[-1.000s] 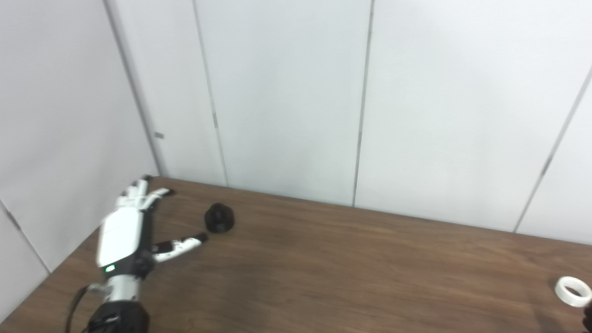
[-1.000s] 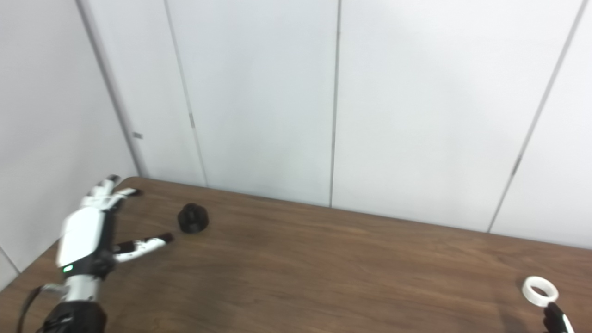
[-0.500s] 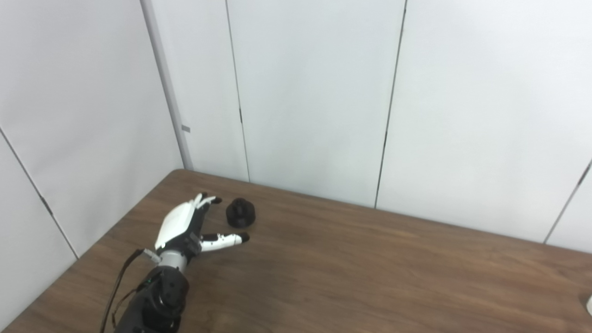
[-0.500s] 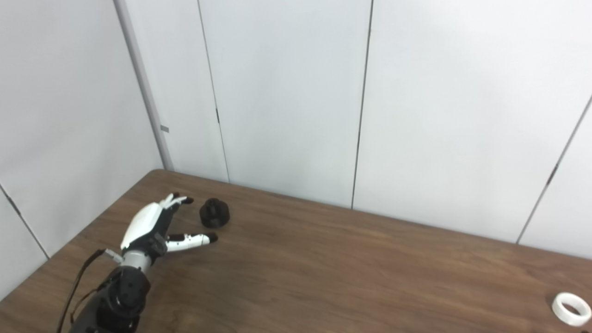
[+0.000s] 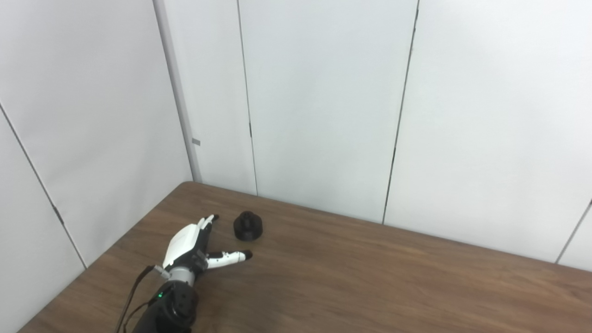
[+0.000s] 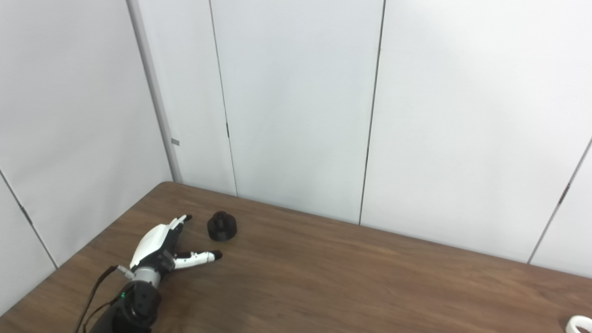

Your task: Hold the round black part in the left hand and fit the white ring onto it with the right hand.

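Observation:
The round black part (image 5: 248, 226) stands on the brown table (image 5: 351, 277) near its far left corner. My left hand (image 5: 192, 243) lies low over the table just left of and nearer than the part, open, with fingers stretched forward and thumb out toward the right; it does not touch the part. It also shows in the right eye view (image 6: 162, 245), as does the part (image 6: 222, 226). The white ring (image 6: 580, 324) lies at the bottom right corner of the right eye view only, cut by the edge. My right hand is out of both views.
White wall panels (image 5: 323, 106) rise straight behind the table's far edge and along its left side. A black cable (image 5: 132, 300) runs along my left forearm.
The camera has turned left and up a little, so the whole scene has shifted right. My left hand has drawn closer to the black part. The right hand has left the picture.

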Motion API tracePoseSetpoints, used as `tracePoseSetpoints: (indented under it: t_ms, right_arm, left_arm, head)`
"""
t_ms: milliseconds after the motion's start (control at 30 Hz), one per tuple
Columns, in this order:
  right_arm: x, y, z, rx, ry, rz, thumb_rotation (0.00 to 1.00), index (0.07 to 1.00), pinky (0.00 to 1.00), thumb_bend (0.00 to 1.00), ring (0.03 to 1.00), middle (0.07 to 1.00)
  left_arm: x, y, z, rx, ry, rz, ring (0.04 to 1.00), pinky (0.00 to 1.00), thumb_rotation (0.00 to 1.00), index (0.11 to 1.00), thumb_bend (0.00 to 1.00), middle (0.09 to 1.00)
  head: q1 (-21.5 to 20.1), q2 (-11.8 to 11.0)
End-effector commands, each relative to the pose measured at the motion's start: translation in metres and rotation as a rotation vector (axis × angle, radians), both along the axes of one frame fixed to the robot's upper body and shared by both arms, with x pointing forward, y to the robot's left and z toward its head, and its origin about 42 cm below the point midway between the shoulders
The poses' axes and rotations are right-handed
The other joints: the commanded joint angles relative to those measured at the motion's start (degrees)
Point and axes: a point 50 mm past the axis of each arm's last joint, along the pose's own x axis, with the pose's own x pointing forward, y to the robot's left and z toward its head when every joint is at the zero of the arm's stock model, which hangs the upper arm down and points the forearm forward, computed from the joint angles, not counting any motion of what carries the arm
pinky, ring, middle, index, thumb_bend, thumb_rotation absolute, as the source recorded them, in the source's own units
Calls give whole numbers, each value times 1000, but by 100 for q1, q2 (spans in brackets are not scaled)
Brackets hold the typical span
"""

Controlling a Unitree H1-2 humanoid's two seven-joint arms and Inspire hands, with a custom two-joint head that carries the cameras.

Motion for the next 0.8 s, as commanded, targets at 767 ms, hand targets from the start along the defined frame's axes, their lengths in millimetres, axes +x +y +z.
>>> tracePoseSetpoints:
  t_ms: [767]
  right_arm:
    - [-40, -16, -5, 4, 60, -17, 785, 958, 957, 627, 983, 998]
  left_arm:
    - [28, 15, 13, 86, 69, 31, 1000, 1000, 455, 933, 1000, 1000]
  head:
    - [-18, 375]
